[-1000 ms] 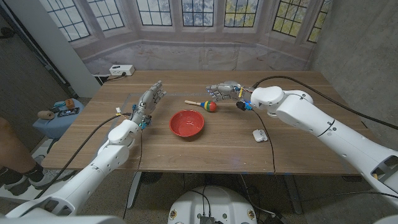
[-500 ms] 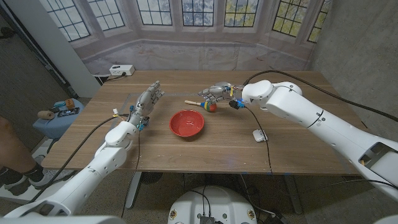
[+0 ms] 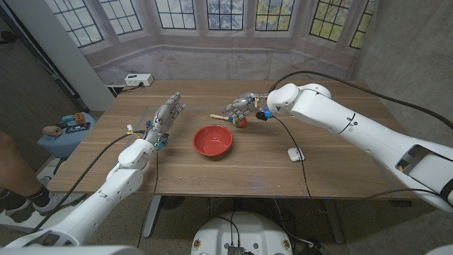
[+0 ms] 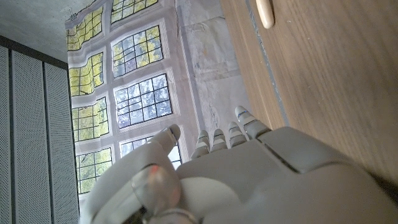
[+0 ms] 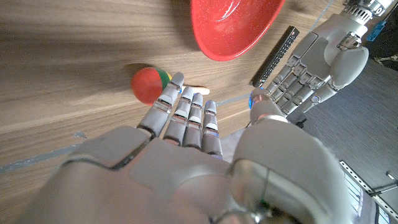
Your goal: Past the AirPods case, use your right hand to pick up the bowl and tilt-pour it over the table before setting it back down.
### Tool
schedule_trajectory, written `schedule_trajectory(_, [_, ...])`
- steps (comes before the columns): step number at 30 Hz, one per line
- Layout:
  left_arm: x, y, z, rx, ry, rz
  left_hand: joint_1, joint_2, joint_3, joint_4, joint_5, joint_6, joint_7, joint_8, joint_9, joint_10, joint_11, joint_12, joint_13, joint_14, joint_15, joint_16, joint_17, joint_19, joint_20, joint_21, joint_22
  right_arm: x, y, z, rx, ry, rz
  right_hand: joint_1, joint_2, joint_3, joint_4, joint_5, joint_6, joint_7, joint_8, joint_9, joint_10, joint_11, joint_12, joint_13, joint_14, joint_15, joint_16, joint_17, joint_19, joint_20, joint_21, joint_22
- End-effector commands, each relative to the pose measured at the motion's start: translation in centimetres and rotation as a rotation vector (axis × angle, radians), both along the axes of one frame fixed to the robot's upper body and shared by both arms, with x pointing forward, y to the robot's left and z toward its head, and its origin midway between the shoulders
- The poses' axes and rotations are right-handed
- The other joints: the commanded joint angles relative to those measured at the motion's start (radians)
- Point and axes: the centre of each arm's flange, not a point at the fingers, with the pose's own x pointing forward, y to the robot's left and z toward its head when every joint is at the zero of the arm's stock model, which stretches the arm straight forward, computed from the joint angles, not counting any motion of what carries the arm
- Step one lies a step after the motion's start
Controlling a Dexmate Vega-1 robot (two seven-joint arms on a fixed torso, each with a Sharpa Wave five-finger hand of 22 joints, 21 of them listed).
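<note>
Both hands hold nothing, fingers apart. Over the last second the right hand has moved slightly down and toward the table's middle, and now hovers above the maraca, just behind the red bowl; I judge it is closing on the bowl, but no grasp has begun. The bowl sits upright mid-table, untouched, between the arms. The left hand has barely moved, standing raised, palm upright, left of the bowl. In the right wrist view the bowl is cut off by the frame edge, and whether it contains anything I cannot make out
</note>
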Motion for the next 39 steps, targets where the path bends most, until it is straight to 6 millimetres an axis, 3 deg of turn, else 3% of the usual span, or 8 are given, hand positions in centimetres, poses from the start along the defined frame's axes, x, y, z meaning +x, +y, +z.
schedule_trajectory(1, [0.1, 0.0, 0.0, -0.003, -0.001, 0.001, -0.268, -0.264, 0.002, -0.006, 0.009, 0.003, -0.005, 0.000, 0.001, -0.003, -0.007, 0.000, 0.003, -0.003, 0.003, 0.001, -0.001, 0.000, -0.002, -0.001, 0.001, 1.0, 1.6, 0.8, -0.145, -0.006, -0.018, 0.022, -0.005, 0.008, 0.005, 0.007, 0.016, -0.002, 0.004, 0.004, 0.016, -0.001, 0.012, 0.007, 0.015, -0.006, 0.010, 0.007, 0.006, 0.005, 0.003, 0.004])
schedule_trajectory(30, [-0.2, -0.7, -1.1, -0.035, 0.013, 0.016, -0.260, -0.258, 0.008, -0.024, 0.010, 0.009, -0.004, 0.001, 0.000, 0.005, -0.003, 0.001, 0.003, 0.005, 0.003, 0.002, -0.002, 0.005, 0.000, 0.000, 0.001, 2.6, 4.1, 0.2, -0.384, 0.023, -0.024, 0.114, -0.031, 0.017, 0.009, 0.012, 0.061, -0.003, 0.010, 0.006, 0.059, -0.005, 0.036, 0.024, 0.064, -0.012, 0.038, 0.027, 0.037, 0.014, 0.010, 0.006])
schedule_trajectory(39, [-0.4, -0.9, -1.6, -0.044, 0.020, 0.017, -0.257, -0.256, 0.010, -0.029, 0.010, 0.010, -0.004, 0.001, 0.001, 0.007, 0.000, 0.002, 0.003, 0.007, 0.005, 0.001, -0.002, 0.006, 0.001, 0.000, 0.001, 2.7, 5.3, 0.5, -0.411, 0.031, -0.021, 0.142, -0.036, 0.019, 0.012, 0.014, 0.072, 0.005, 0.009, 0.006, 0.074, 0.005, 0.047, 0.032, 0.089, -0.005, 0.054, 0.038, 0.048, 0.026, 0.012, 0.007])
